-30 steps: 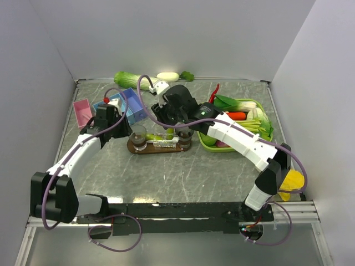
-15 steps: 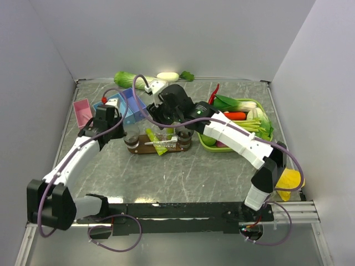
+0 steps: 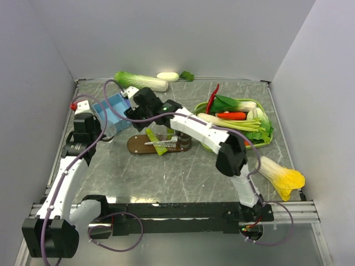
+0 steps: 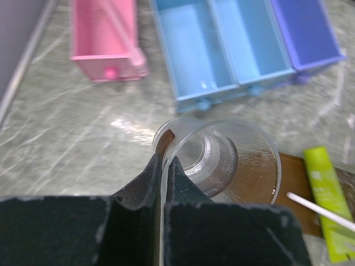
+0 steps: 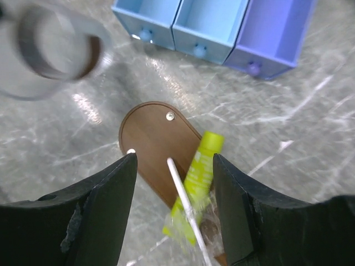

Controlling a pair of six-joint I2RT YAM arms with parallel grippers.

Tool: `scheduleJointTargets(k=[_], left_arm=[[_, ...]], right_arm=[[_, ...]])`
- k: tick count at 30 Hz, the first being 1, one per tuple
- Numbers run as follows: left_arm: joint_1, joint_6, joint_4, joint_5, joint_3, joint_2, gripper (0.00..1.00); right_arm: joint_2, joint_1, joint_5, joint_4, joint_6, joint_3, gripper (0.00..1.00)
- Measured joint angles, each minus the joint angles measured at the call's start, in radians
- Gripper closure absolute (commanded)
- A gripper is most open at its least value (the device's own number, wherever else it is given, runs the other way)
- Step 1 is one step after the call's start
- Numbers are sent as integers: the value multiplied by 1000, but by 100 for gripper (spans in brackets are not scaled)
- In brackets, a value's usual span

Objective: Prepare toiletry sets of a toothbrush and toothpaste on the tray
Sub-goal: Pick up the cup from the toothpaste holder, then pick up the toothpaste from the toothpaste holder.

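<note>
The dark brown oval tray [image 3: 136,146] lies mid-table. A light-green toothpaste [image 3: 156,142] tube and a thin white toothbrush [image 3: 164,142] lie crossed on it, also in the right wrist view as toothpaste [image 5: 201,173] and toothbrush [image 5: 178,185] on the tray [image 5: 147,133]. My left gripper [image 4: 163,160] is shut on the rim of a clear tumbler [image 4: 227,158], held just left of the tray's end [image 4: 294,180]. My right gripper [image 5: 175,159] hangs open above the tray with nothing between its fingers.
A second tumbler [image 3: 184,142] stands at the tray's right end. The blue compartment box [image 3: 113,106] sits behind the tray, with a pink box [image 4: 105,39] beside it. A green vegetable basket [image 3: 253,101] is at the right, a cabbage [image 3: 141,81] at the back, another [image 3: 283,177] front right.
My left gripper shut on the tumbler's rim and carried it left off the tray. The right gripper swung left and opened wider. Toothpaste and toothbrush shifted askew on the tray.
</note>
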Motion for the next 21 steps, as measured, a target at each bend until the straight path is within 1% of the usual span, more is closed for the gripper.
scheduleJointTargets(k=[4, 8, 14, 21], left_arm=[[39, 0, 1, -32, -29, -49, 99], [43, -2, 22, -29, -30, -67, 99], [43, -8, 39, 9, -31, -68, 99], [43, -7, 39, 51, -31, -67, 99]], right_arm=[[128, 2, 18, -27, 15, 74, 33], [220, 2, 55, -40, 28, 109, 31], [278, 0, 127, -53, 38, 114, 31], [283, -6, 156, -41, 51, 114, 36]])
